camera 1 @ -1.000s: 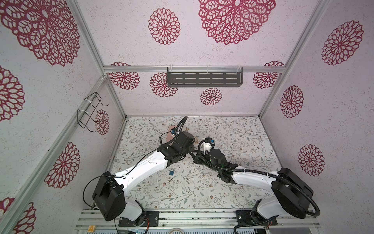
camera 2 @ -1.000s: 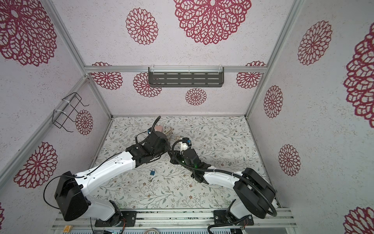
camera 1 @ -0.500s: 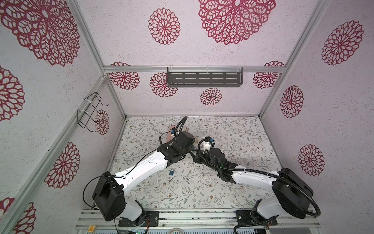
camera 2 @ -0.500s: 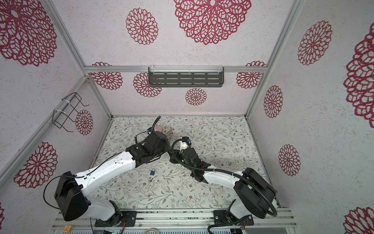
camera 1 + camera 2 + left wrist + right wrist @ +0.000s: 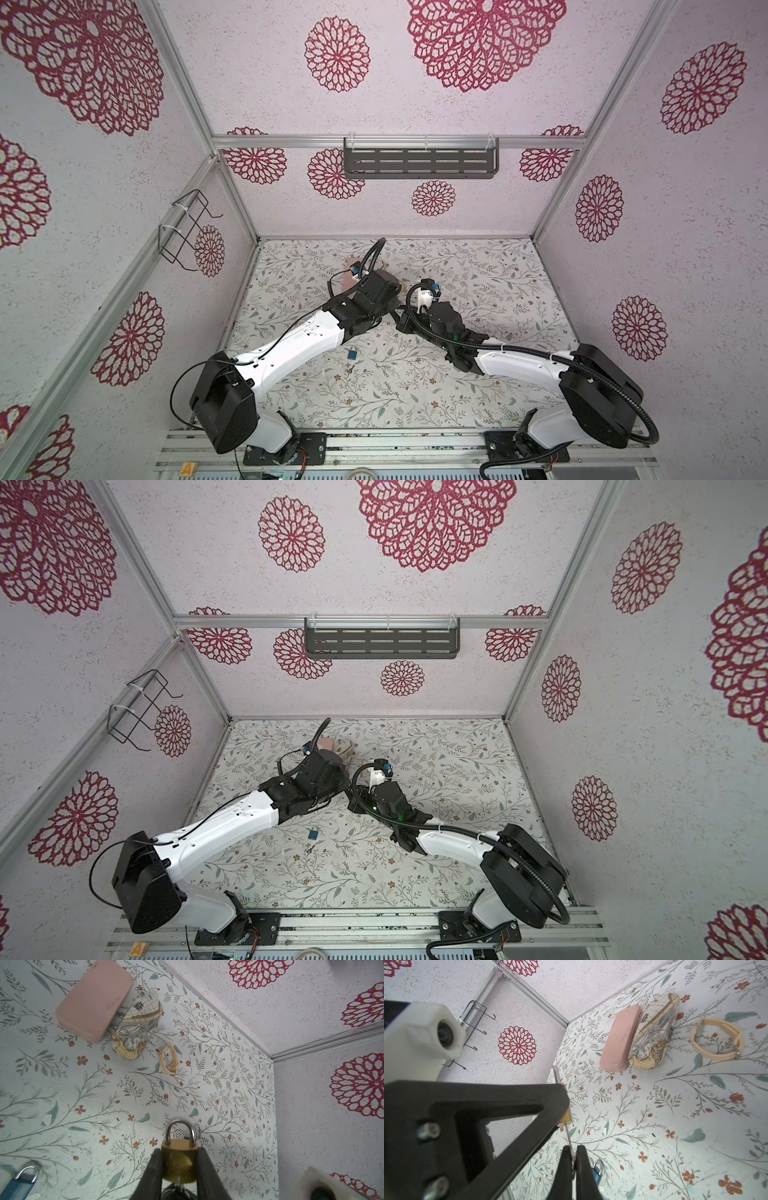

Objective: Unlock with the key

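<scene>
Clamping brass padlock (image 5: 178,1160) in left pincer (image 5: 180,1150), silver shackle (image 5: 180,1120) closed, right pincer (image 5: 572,1148) pinching key (image 5: 569,1138)

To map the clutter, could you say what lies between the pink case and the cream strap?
A map-printed case, against the pink case, clear of the cream strap; the right wrist view shows it.

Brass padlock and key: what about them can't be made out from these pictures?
Keyhole of the brass padlock: in the left wrist view, the lock's underside faces away.
The key: in the right wrist view, only an edge-on sliver shows; its head is buried in the right end effector.
Both top views: lock and key are hidden under the arms.
Blue padlock: cut off by the left wrist view's edge.
</scene>
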